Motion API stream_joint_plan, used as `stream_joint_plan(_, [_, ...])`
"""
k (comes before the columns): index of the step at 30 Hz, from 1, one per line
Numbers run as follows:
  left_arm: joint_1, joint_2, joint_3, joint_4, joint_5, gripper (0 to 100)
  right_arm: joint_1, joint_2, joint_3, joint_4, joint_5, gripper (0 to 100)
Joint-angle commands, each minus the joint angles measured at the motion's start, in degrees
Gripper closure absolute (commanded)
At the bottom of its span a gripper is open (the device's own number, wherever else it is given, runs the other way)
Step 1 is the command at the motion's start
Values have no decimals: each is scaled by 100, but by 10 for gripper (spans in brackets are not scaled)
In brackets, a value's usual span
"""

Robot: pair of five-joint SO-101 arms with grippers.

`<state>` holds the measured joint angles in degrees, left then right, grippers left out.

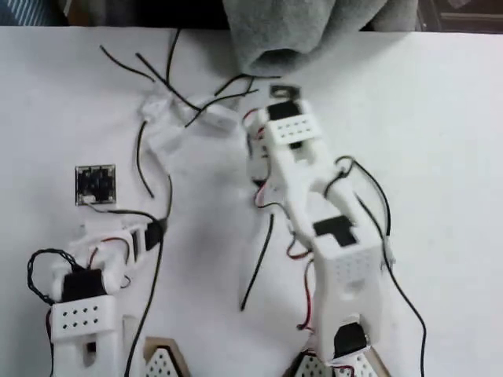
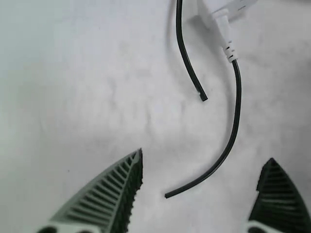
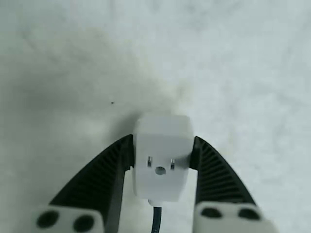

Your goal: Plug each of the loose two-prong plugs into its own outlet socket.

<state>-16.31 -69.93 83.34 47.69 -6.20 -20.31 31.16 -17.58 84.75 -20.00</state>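
Observation:
My right gripper [image 3: 163,141] is shut on a white plug with two metal prongs and a round hole in its face; a dark cord leaves the plug toward the wrist. In the high view that arm [image 1: 292,129] stretches to the back of the table. A tangle of white plugs [image 1: 169,118] with black cords lies at the back left. My left gripper [image 2: 204,158] stands open just above the table, its fingers either side of the loose end of a black cord [image 2: 228,145] that runs from a white plug [image 2: 226,17].
A small square board with a dark pattern [image 1: 96,183] lies at the left. Grey cloth [image 1: 306,31] hangs over the back edge. One loose black cord [image 1: 258,263] lies between the two arms. Bare white table [image 1: 440,118] spreads to the right.

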Motion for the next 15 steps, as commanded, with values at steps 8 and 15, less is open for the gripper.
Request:
stream_joint_plan(8, [57,-75,35,-105,26,635,-716,479,-1600,1059,1125,669])
stream_joint_plan(15, [57,-75,35,-105,26,635,154,549,-2154,1367,1943,669])
